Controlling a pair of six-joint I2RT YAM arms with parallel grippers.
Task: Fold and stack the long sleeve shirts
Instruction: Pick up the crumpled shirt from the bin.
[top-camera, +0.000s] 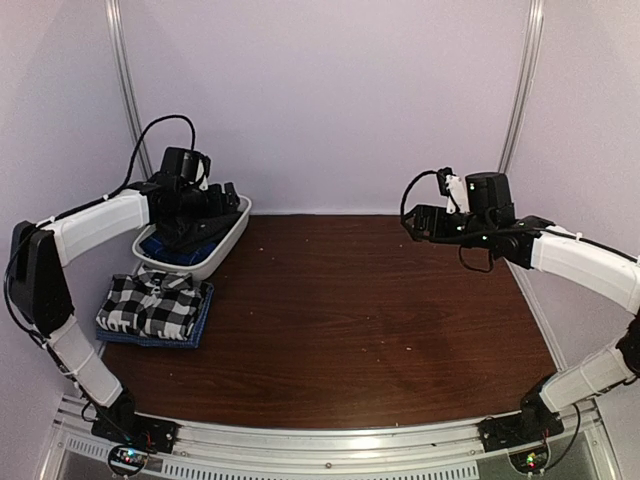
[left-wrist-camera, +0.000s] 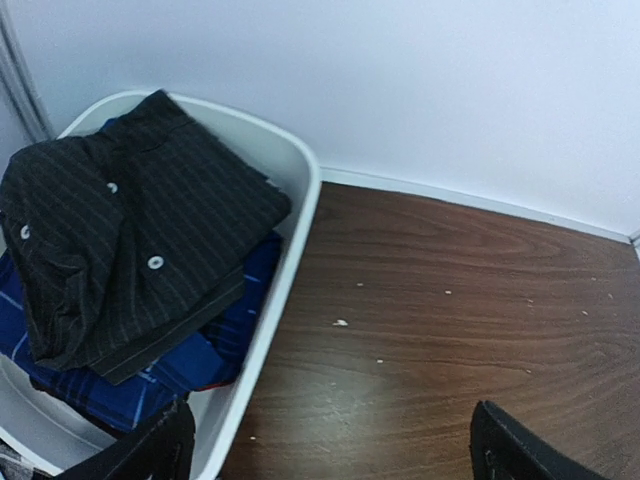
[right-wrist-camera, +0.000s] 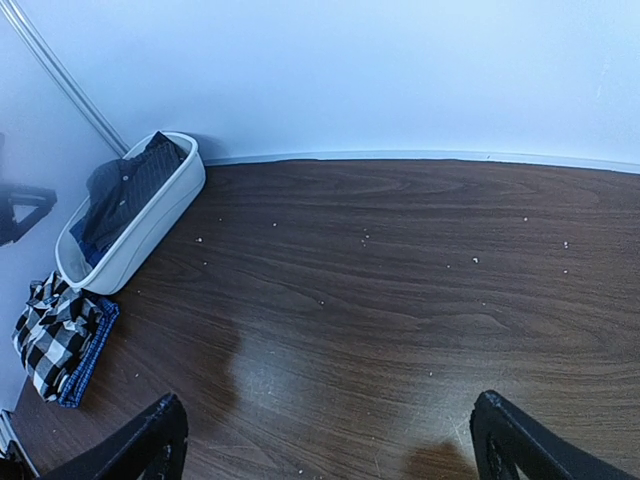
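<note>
A charcoal pinstriped shirt lies folded on top of blue cloth inside a white tub at the table's back left. In front of the tub, a folded black-and-white checked shirt rests on a folded dark blue shirt. My left gripper hangs open over the tub's right rim, holding nothing. Over the table's back right, my right gripper is open too, with only bare wood below it. The right wrist view also takes in the tub and the checked shirt far to the left.
The dark wooden table carries small pale crumbs. A pale wall runs close behind it, with metal posts at the back corners. A metal rail with the arm bases lines the near edge.
</note>
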